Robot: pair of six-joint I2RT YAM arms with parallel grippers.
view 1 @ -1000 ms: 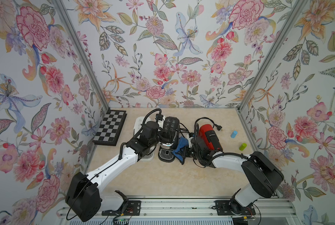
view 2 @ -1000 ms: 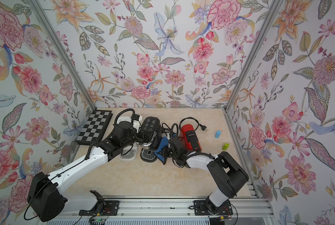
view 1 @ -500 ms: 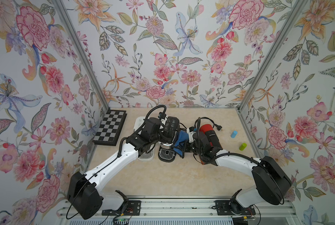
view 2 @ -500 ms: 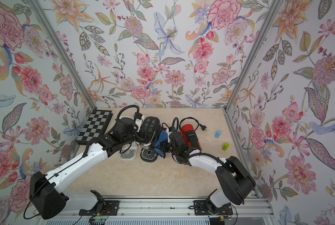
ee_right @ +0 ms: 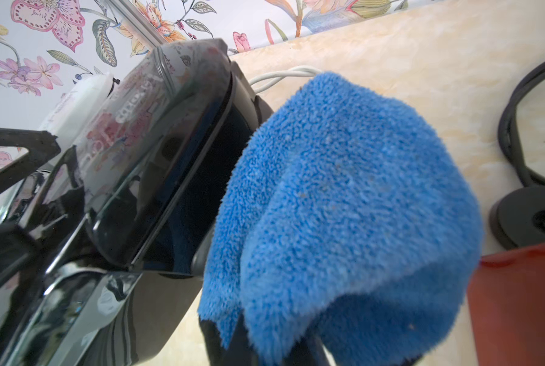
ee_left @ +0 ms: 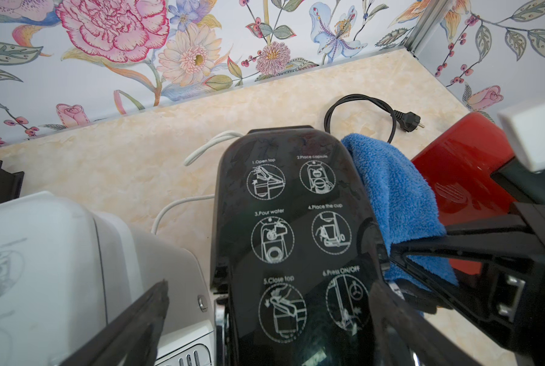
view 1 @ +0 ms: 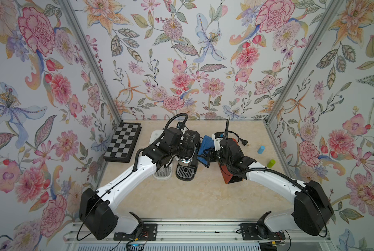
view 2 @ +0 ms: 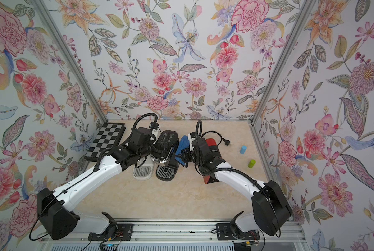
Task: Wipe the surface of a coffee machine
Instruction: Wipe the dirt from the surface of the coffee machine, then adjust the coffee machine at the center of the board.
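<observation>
A glossy black coffee machine (view 1: 188,147) (view 2: 166,147) stands mid-table, its lid printed with white instruction pictures (ee_left: 296,237). My left gripper (ee_left: 268,294) is open wide, with one finger on each side of the lid's front end. Whether they touch it I cannot tell. A blue terry cloth (view 1: 204,147) (ee_left: 391,196) (ee_right: 353,206) hangs against the machine's right side. My right gripper (ee_right: 265,342) is shut on the cloth's lower edge. The cloth hides most of its fingers.
A white coffee machine (view 1: 162,172) (ee_left: 43,253) stands close to the left of the black one. A red one (view 1: 229,176) (ee_left: 461,164) sits under my right arm. A chessboard (view 1: 123,144) lies far left. A black plug cord (view 1: 243,142), blue cylinder (view 1: 261,149) and green cylinder (view 1: 271,163) lie to the right.
My right gripper has carried the blue cloth along the black machine's right side toward the back wall. The left arm has shifted slightly back over the lid.
</observation>
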